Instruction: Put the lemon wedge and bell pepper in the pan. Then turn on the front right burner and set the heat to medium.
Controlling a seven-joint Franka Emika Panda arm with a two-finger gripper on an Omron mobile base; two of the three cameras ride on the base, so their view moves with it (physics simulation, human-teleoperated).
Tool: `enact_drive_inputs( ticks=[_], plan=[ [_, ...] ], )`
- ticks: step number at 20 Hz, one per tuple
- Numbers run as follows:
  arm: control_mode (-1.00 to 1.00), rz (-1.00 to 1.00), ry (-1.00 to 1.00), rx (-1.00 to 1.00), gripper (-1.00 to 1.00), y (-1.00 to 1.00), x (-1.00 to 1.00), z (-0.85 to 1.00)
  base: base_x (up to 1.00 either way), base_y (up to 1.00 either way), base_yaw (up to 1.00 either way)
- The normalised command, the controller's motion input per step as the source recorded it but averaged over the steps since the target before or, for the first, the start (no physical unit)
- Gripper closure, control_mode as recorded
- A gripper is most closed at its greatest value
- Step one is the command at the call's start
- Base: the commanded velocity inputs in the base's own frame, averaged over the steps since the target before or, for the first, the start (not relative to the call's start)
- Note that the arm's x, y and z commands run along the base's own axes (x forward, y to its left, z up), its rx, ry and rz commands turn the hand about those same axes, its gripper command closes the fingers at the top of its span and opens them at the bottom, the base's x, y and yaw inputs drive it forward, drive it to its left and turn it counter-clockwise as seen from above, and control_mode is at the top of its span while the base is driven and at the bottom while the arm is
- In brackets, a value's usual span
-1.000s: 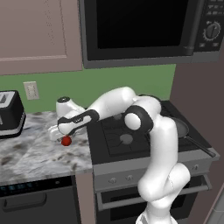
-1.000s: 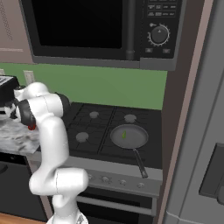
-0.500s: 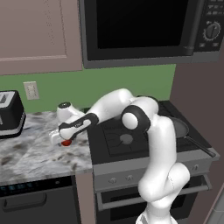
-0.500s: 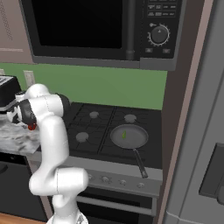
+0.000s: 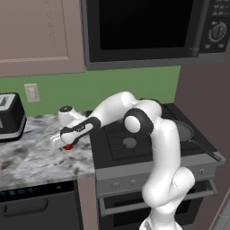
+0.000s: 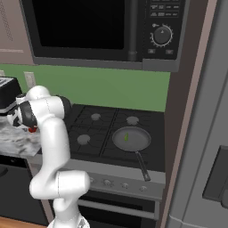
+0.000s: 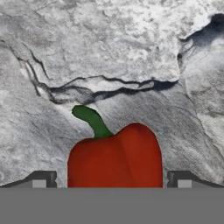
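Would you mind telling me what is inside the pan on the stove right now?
The pan holds the lemon wedge, a small yellow-green sliver near its middle. In the left base view the arm covers most of the pan.

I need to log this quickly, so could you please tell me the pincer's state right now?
Pincer: open, one fingertip on each side of the pepper on the counter, not yet gripping it.

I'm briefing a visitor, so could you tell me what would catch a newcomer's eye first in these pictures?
The red pepper on the marble counter left of the stove, sitting between the open gripper's fingertips. Then the pan on the front right burner, with the lemon wedge already in it.
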Motion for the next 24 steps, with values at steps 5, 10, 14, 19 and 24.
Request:
enact_drive_inputs(
  ticks=[5, 10, 14, 19, 24],
  plan=[
    [-1.0, 0.0, 0.0, 0.0, 1.0, 0.0, 0.0, 0.0, 0.0, 0.0, 0.0],
    [-1.0, 0.0, 0.0, 0.0, 1.0, 0.0, 0.0, 0.0, 0.0, 0.0, 0.0],
    [-1.0, 0.0, 0.0, 0.0, 1.0, 0.0, 0.0, 0.0, 0.0, 0.0, 0.0],
    [-1.0, 0.0, 0.0, 0.0, 1.0, 0.06, 0.0, 0.0, 0.0, 0.0, 0.0],
    [-1.0, -0.03, 0.0, 0.02, 1.0, -0.17, -0.34, 0.28, 0.0, 0.0, 0.0]
  ],
)
